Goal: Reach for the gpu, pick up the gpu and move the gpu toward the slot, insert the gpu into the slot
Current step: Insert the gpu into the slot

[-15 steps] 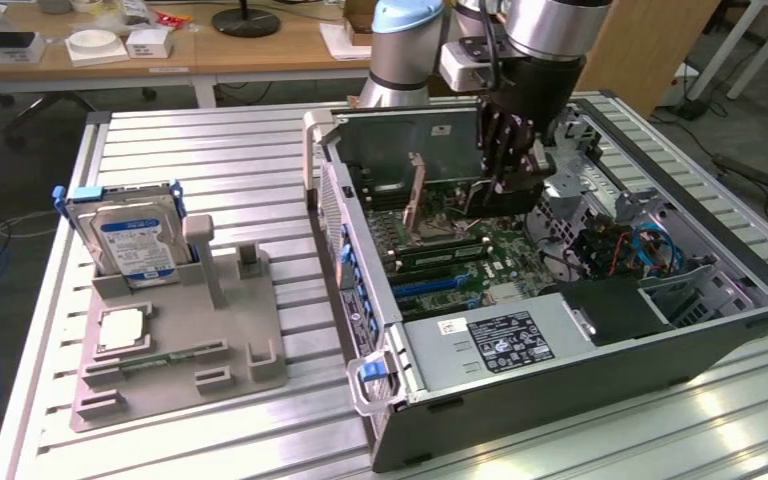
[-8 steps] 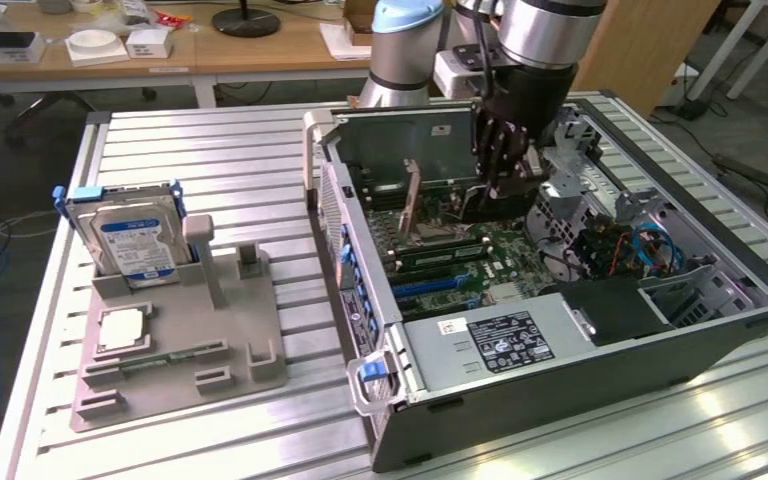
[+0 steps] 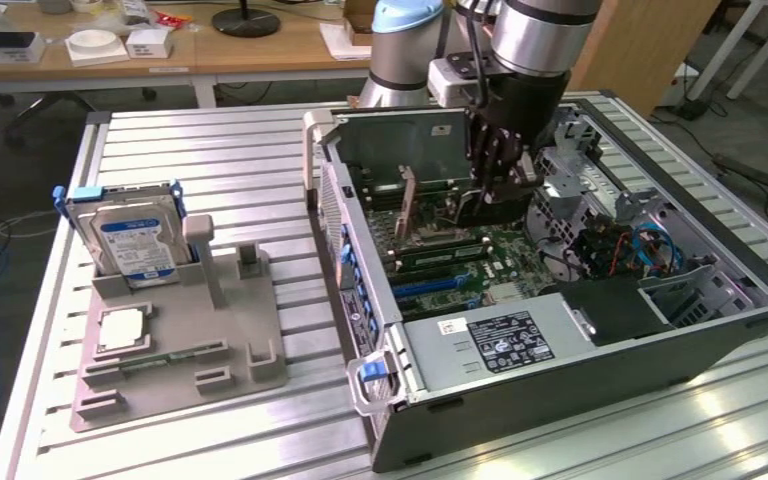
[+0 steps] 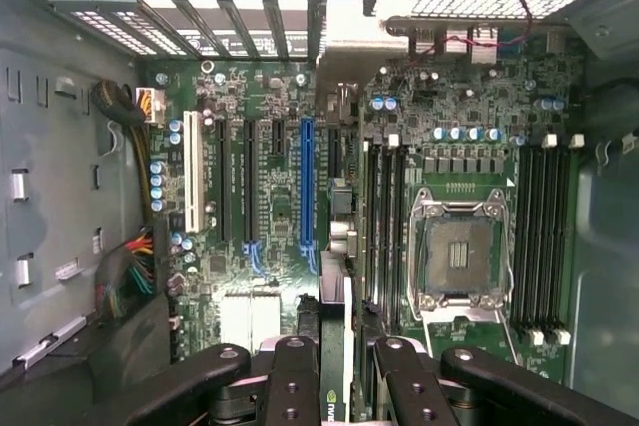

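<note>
I've got the claw (image 3: pixel 495 200) pinched on the gpu's (image 4: pixel 335 291) top edge, card held upright inside the case (image 3: pixel 704 330) above the blue slot (image 4: pixel 307 182); looks thin, stiff, light, fragile, so edges-only grip.

A hard drive (image 3: pixel 135 243) stands upright in a grey holder (image 3: pixel 177 345) on the slatted table (image 3: pixel 237 160), beside the open computer case (image 3: pixel 558 330). A processor chip (image 3: pixel 120 328) lies flat on the holder.
</note>
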You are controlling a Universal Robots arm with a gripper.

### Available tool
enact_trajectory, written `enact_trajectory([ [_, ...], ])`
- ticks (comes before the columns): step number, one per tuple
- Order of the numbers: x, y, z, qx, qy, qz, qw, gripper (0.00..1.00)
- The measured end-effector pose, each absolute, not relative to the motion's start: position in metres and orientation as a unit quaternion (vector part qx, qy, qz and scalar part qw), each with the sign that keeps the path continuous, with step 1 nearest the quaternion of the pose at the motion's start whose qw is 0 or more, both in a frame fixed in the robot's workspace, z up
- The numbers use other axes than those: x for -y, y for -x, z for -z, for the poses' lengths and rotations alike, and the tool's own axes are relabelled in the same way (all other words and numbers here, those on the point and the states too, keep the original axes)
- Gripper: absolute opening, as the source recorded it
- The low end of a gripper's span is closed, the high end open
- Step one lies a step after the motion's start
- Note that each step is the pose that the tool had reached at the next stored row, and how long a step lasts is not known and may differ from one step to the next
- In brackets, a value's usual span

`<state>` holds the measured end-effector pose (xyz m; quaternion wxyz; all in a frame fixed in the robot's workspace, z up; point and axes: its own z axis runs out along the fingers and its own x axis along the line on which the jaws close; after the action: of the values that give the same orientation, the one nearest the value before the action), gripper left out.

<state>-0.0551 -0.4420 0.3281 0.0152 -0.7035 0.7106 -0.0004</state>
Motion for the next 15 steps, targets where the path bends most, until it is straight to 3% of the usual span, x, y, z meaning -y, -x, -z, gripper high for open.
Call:
enact_trajectory([
  [15, 0.442, 0.070, -0.316, -0.706, 0.708, 0.000, 0.015, 0.26],
])
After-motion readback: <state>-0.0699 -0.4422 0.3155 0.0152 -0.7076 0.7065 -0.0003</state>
